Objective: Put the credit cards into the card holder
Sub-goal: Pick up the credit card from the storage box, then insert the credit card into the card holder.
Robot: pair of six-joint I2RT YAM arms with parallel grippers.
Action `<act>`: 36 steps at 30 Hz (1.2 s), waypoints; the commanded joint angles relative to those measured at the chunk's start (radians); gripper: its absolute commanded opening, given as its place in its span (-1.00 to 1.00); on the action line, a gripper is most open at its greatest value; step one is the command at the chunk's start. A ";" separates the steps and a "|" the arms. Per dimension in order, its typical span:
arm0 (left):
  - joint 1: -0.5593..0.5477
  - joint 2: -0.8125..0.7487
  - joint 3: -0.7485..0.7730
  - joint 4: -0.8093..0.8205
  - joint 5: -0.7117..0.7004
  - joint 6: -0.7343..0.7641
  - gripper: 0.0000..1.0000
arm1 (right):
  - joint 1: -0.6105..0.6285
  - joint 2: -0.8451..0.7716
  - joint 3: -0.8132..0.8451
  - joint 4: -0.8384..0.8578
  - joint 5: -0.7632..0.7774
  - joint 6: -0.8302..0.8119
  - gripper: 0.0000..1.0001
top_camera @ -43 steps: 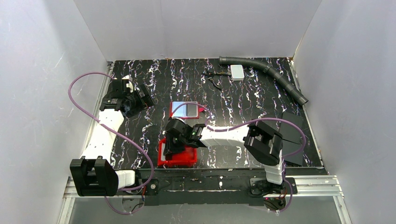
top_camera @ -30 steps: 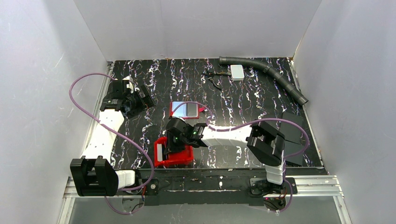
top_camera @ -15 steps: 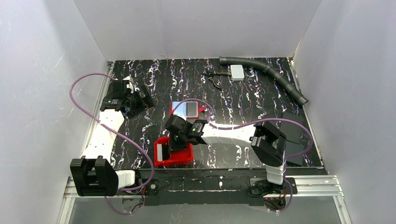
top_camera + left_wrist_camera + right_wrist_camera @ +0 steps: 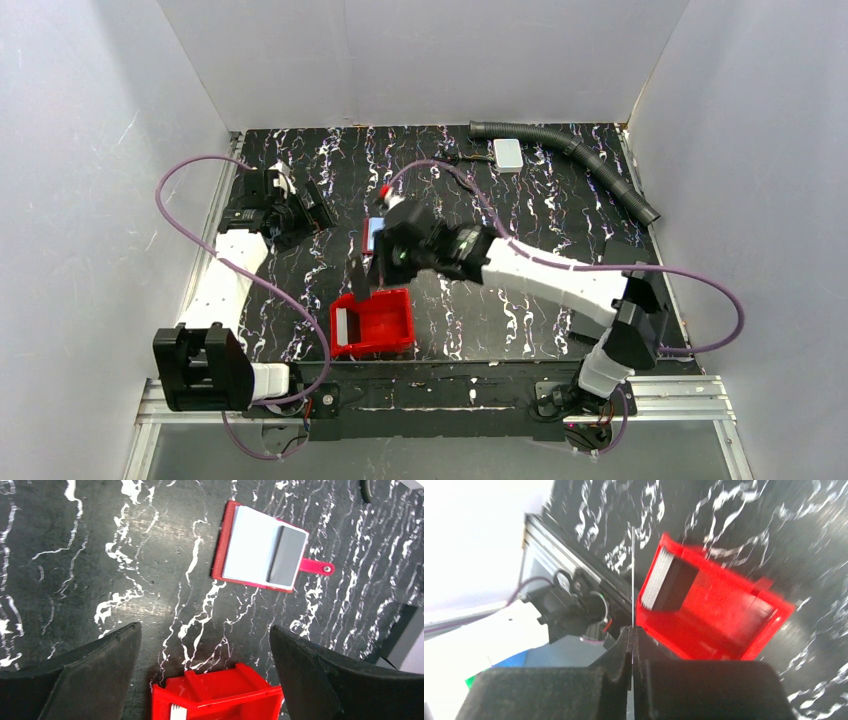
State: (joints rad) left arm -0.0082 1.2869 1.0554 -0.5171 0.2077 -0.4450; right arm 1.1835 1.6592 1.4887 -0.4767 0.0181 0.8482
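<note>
My right gripper [image 4: 372, 270] is shut on a thin credit card [image 4: 632, 575], which shows edge-on as a fine pale line rising from its pinched fingers. From above, the card [image 4: 358, 277] hangs just above the far left corner of the red bin [image 4: 375, 322]. More credit cards [image 4: 669, 582] stand stacked inside the bin. The card holder [image 4: 260, 555] lies open and flat, with a pale card and a grey pocket showing. From above, my right arm covers most of the card holder [image 4: 372, 232]. My left gripper [image 4: 205, 630] is open and empty, to the left of the card holder.
A grey corrugated hose [image 4: 565, 148] and a white block [image 4: 508, 153] lie at the back right. Black flat sheets [image 4: 625, 262] sit by the right edge. White walls enclose the table on three sides. Purple cables loop over both arms.
My right gripper shut on a card inside the red bin, then rose and moved away from the near edge with it. The bin shifted slightly left. The left arm barely moved.
</note>
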 commanded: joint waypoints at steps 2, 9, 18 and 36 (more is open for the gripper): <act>0.005 0.080 0.008 0.081 0.238 0.014 0.99 | -0.295 -0.048 -0.074 0.155 -0.251 -0.173 -0.97; -0.035 0.325 0.145 0.100 0.408 -0.008 0.83 | -0.613 0.148 -0.175 0.508 -0.640 -0.180 -0.97; -0.150 0.634 0.437 -0.116 0.185 0.106 0.74 | -0.707 0.378 -0.096 0.567 -0.765 -0.220 -0.97; -0.209 0.793 0.492 -0.173 0.014 0.148 0.33 | -0.708 0.519 -0.065 0.702 -0.858 -0.080 -0.97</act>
State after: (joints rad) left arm -0.1993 2.0613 1.5238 -0.6529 0.2760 -0.3119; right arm 0.4782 2.1571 1.3842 0.1829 -0.8093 0.7391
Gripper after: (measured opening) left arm 0.686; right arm 0.028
